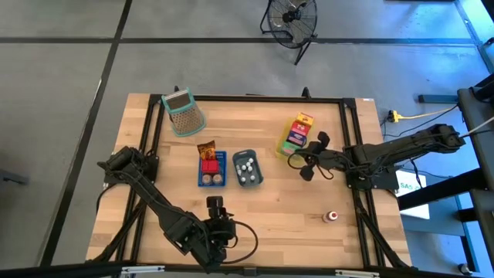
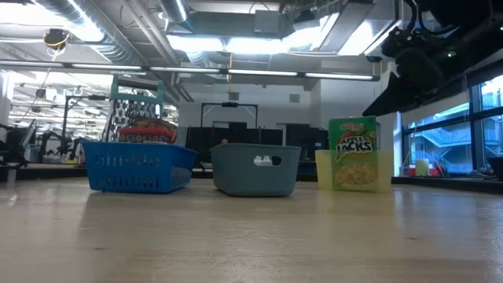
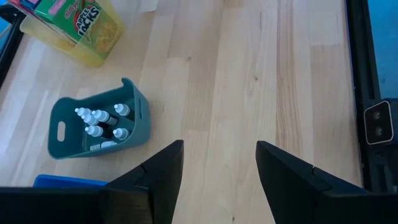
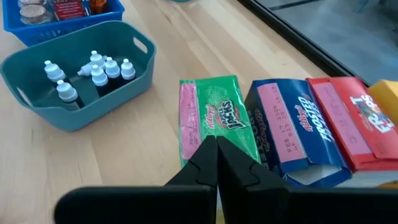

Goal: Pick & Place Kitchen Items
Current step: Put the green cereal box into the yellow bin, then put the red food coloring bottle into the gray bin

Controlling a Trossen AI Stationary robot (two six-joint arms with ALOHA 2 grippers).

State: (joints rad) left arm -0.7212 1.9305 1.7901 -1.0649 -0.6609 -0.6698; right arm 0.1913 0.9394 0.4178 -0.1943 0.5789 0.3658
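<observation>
The right gripper (image 4: pixel 216 155), fingers pressed together and empty, is hovering at centre frame over the green Apple Jacks cereal carton (image 4: pixel 214 115) in the yellow plastic tray (image 1: pixel 286 137), where it is sitting beside blue and red cartons. The left gripper (image 3: pixel 219 165), at the bottom, is waiting with fingers spread.

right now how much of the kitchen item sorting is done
Mostly sorted: white-capped little bottles lie in the grey-blue tray, tins and a packet in the blue tray, cereal cartons in the yellow tray. The right gripper, shut and empty, hovers by the cartons. A small red-topped jar is left loose. The left gripper waits open.
</observation>
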